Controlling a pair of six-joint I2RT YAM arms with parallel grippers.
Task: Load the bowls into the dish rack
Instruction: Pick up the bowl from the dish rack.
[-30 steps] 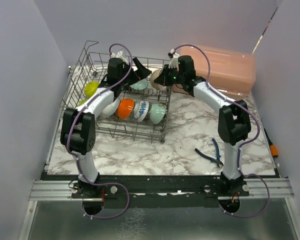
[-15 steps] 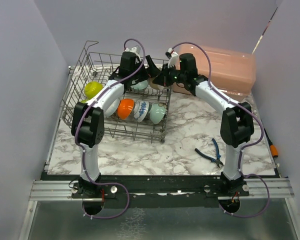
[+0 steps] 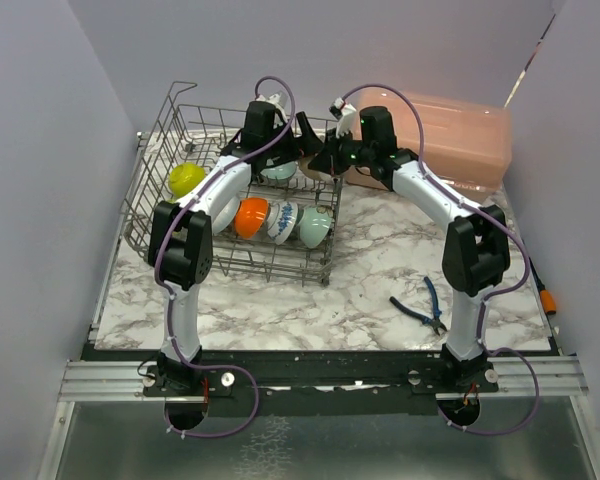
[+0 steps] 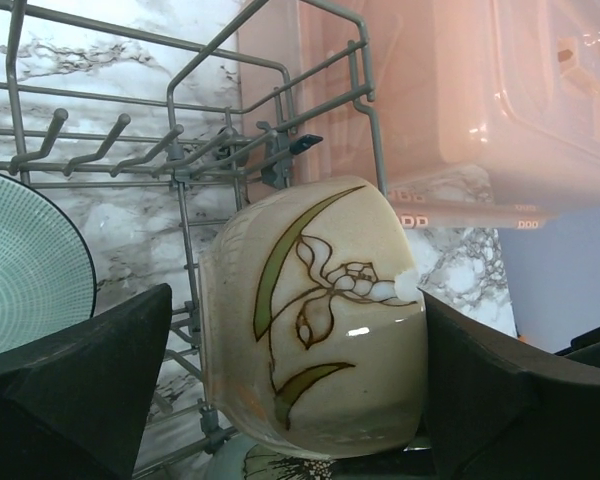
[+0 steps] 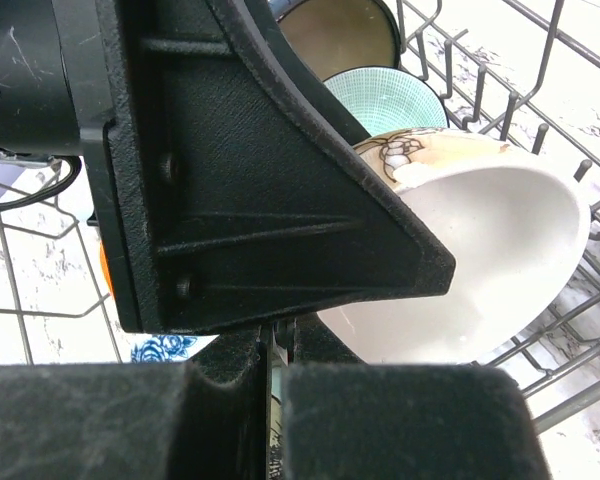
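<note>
Marble-patterned table (image 3: pixel 380 270), grey wire rack (image 3: pixel 152 185) at ten o'clock. At the rack's two o'clock corner the right gripper (image 5: pixel 272 400) pinches a glossy beige bowl (image 4: pixel 310 320) by its rim, with the left gripper (image 4: pixel 295 300) spread around it. The left wrist view shows its painted flower; the right wrist view, its white inside.

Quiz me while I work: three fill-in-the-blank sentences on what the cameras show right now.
1. The left gripper straddles a beige bowl painted with a ____.
2. The box to the right of the dish rack is coloured ____.
3. The blue-handled tool lying on the table is a pair of ____.
Missing words: flower; pink; pliers.
</note>
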